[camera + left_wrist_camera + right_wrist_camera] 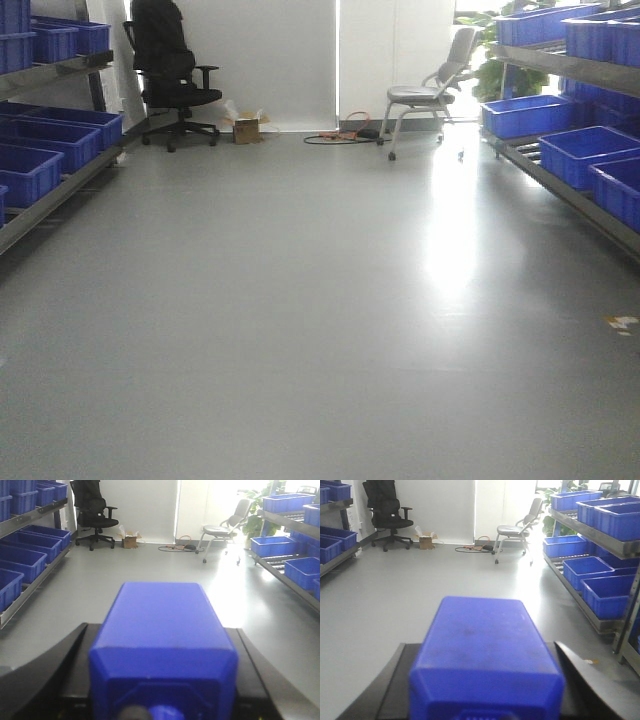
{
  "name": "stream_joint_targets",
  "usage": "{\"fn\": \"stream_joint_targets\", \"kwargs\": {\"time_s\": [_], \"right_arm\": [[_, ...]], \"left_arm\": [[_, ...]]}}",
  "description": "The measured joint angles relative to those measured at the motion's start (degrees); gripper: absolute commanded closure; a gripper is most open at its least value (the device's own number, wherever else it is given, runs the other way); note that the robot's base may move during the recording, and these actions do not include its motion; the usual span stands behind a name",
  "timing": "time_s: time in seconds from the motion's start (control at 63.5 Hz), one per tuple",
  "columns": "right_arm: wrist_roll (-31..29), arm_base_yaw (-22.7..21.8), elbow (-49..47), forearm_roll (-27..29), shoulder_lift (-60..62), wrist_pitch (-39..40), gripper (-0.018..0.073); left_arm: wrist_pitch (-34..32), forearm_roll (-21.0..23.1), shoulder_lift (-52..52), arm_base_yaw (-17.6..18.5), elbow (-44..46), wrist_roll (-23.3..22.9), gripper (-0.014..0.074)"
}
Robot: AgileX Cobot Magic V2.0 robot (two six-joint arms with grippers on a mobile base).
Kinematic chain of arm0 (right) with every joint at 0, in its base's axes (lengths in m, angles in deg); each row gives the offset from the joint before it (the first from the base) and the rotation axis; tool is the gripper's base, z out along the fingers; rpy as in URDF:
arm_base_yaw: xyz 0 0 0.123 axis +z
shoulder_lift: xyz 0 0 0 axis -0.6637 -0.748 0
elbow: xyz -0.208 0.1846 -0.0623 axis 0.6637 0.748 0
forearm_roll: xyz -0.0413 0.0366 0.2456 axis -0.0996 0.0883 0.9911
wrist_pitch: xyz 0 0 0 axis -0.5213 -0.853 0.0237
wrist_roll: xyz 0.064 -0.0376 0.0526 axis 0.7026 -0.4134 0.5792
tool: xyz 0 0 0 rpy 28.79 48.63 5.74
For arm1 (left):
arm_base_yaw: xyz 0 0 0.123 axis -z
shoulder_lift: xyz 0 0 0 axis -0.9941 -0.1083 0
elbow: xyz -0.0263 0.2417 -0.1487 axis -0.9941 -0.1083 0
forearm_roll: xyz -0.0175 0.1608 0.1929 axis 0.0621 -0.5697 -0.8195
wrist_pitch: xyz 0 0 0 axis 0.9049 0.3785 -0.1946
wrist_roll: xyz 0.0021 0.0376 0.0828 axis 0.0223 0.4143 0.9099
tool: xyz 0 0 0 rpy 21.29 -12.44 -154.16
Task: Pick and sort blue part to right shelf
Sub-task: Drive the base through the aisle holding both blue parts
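Observation:
In the left wrist view a blue part (162,630), a boxy plastic block, fills the space between black fingers (75,650), and my left gripper (162,632) is shut on it. The right wrist view shows a similar blue part (482,640), with my right gripper (481,647) shut on it between black fingers (570,665). The right shelf (565,192), a steel rack with deep blue bins (585,150), runs along the right wall and also shows as the right shelf (572,591) in the right wrist view. Neither gripper appears in the front view.
A second rack with blue bins (45,140) lines the left wall. At the far end stand a black office chair (170,70), a grey chair (425,95), a small cardboard box (246,128) and cables (340,135). Grey floor lies between the racks.

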State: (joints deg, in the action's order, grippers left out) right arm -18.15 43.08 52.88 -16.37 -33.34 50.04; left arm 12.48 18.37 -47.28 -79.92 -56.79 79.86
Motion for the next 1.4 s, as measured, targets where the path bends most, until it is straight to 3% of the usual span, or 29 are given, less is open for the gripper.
{"fn": "stream_joint_targets", "kwargs": {"time_s": [1.402], "right_arm": [[0.0, -0.2, 0.0, 0.0, 0.0, 0.0, 0.0148]], "left_arm": [[0.0, 0.0, 0.0, 0.0, 0.0, 0.0, 0.0244]]}}
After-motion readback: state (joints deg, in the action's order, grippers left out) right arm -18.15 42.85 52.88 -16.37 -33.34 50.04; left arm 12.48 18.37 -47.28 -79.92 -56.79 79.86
